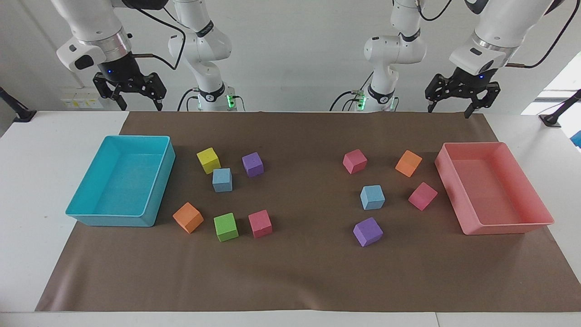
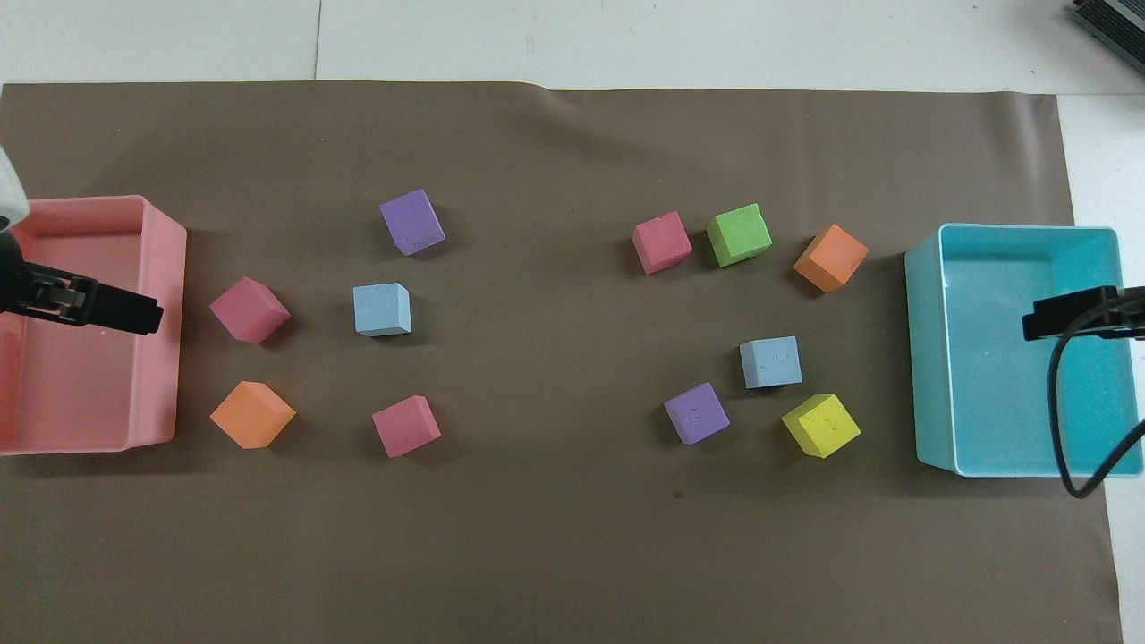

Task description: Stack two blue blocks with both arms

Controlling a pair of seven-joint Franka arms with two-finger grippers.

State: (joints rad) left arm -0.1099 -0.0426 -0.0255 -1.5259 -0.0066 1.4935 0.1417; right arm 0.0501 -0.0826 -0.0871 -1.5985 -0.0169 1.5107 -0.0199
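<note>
Two blue blocks (image 1: 222,180) (image 1: 372,197) sit flat on the counter's brown mat (image 1: 299,272), well apart, one per cluster. Likely light, soft foam: pinch opposite side faces gently. Left tool (image 1: 457,97) and right tool (image 1: 132,93), both raised, fingers apart, empty. Facing view shows that height; overhead shows block yaw.

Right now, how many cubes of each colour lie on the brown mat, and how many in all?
Blue cubes: 2
Purple cubes: 2
Pink cubes: 3
Orange cubes: 2
Yellow cube: 1
Green cube: 1
Total: 11 cubes, none in a tray.
</note>
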